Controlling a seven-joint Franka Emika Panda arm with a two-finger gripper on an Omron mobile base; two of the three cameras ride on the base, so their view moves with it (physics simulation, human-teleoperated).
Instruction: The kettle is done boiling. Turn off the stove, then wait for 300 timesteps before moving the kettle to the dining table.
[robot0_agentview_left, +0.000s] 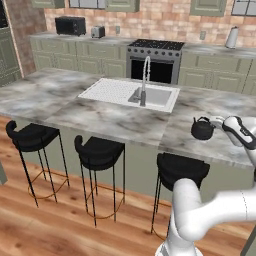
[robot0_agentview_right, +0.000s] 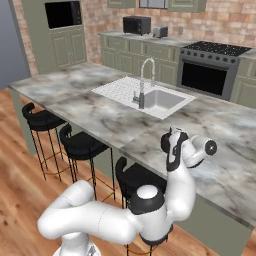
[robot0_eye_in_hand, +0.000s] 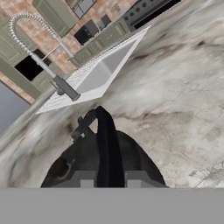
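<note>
The small black kettle is low over the right front part of the dining table, the marble island; I cannot tell if its base touches the top. My gripper is shut on its thin arched handle, with the round body right below the fingers. In the right base view the hand hides most of the kettle. The stove stands against the far brick wall, behind the island, with its oven door facing me.
A white inset sink with a tall spring faucet lies in the island's middle. Three black bar stools line the near side. A white jug appliance, a toaster and a microwave sit on the wall counters.
</note>
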